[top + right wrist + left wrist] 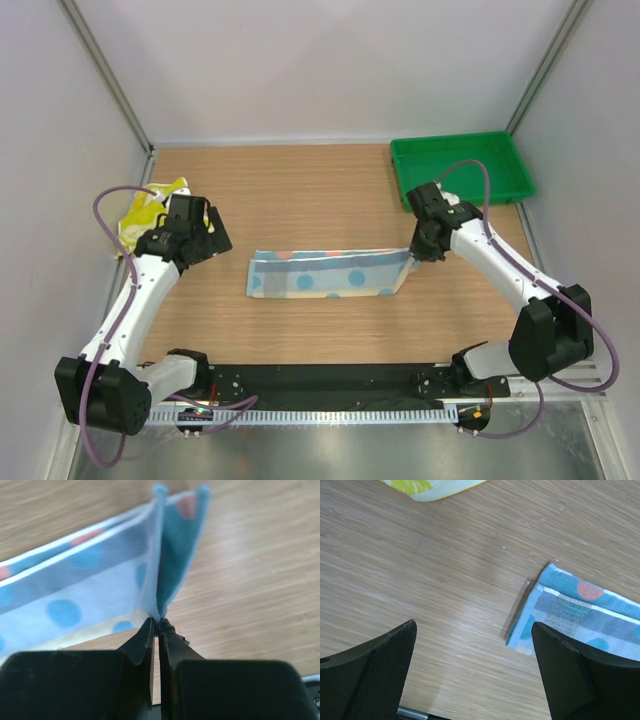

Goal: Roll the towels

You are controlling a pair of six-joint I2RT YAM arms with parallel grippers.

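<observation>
The light blue towel (325,272) lies folded into a long strip across the middle of the table, with blue and orange-pink dots. My right gripper (418,254) is shut on its right end, and that edge (155,580) stands pinched up from the wood. The strip's left end (575,615) shows in the left wrist view. My left gripper (212,243) hovers open to the left of it, with only bare wood between its fingers (380,665). The yellow towel (148,208) lies crumpled at the far left; its edge (427,487) shows at the top of the left wrist view.
A green tray (462,168) stands at the back right corner. White walls enclose the table on three sides. A black strip with both arm bases runs along the near edge (320,378).
</observation>
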